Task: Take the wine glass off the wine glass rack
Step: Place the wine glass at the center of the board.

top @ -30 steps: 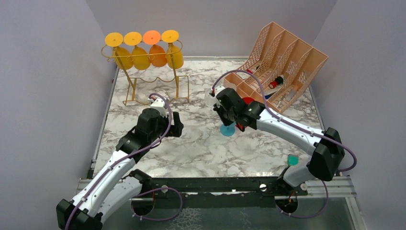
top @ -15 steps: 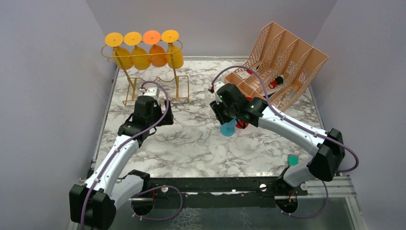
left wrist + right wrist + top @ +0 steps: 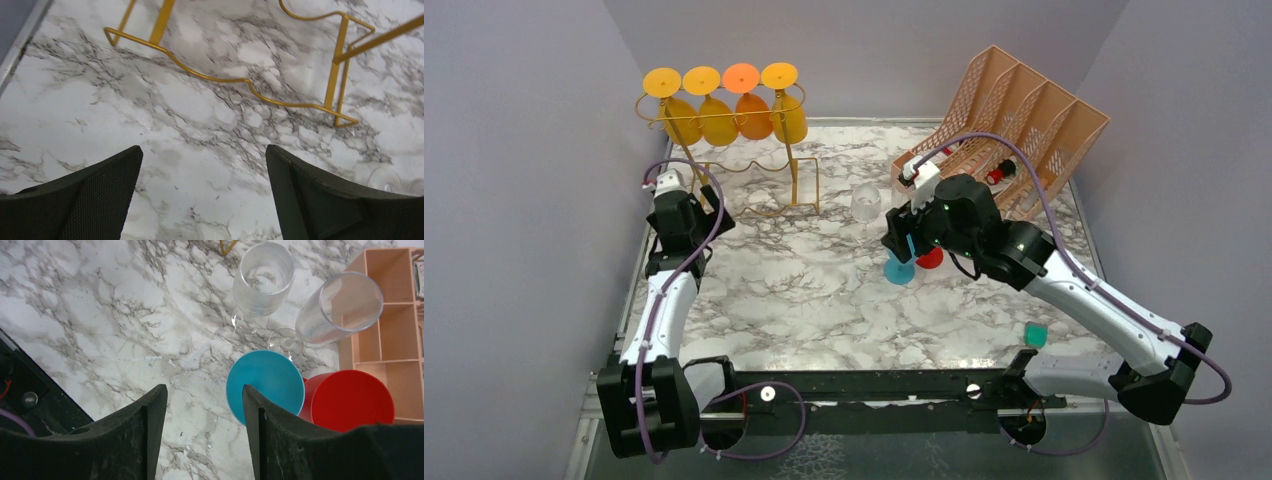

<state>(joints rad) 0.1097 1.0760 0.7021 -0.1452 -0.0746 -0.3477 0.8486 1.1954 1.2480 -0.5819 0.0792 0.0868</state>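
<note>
The gold wine glass rack (image 3: 793,175) stands at the back left with several yellow and orange wine glasses (image 3: 720,120) hanging bowl-down from its rails. My left gripper (image 3: 676,215) hovers by the rack's left foot, wide open and empty. The left wrist view shows the rack's wire feet (image 3: 220,79) ahead of that gripper (image 3: 204,150). A blue wine glass (image 3: 899,270) stands on the marble just under my right gripper (image 3: 904,240). In the right wrist view that gripper (image 3: 202,390) is open with only marble between its fingers, and the blue glass (image 3: 265,386) sits just outside its right finger.
A red glass (image 3: 347,400) touches the blue one. Two clear glasses (image 3: 263,277) (image 3: 340,307) stand just beyond them, one of them (image 3: 865,203) plain from above. The peach lattice organizer (image 3: 1024,120) fills the back right. Grey walls close in both sides.
My right gripper has opened and let go of the blue glass, which now stands on the marble. The left arm has swung left and back toward the rack's left foot.
</note>
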